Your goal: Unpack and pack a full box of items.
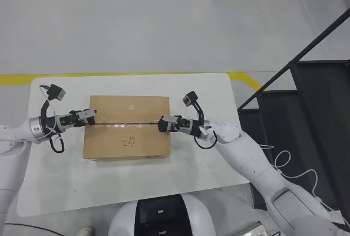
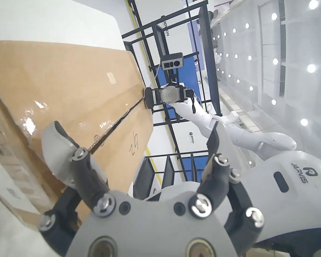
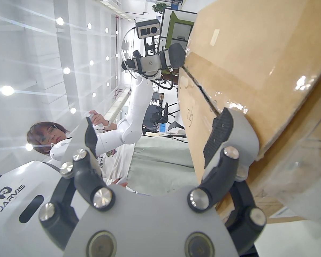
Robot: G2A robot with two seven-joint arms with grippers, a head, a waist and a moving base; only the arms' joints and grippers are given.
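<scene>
White table (yellow floor line behind, black stairs beside) bears a closed cardboard box; left gripper and right gripper flank it, fingers spread.

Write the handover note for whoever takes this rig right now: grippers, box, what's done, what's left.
Left gripper: open, holding nothing, at the left end of the box's centre seam.
Right gripper: open, holding nothing, at the seam's right end, with one finger against the box's top edge.
Box: brown cardboard, in the middle of the white table, flaps shut, glossy tape along the seam. I cannot tell whether the tape is cut through.
Done: both arms are placed at the seam ends. No items are out.
Left: open the flaps, unpack everything, then pack it again.
</scene>
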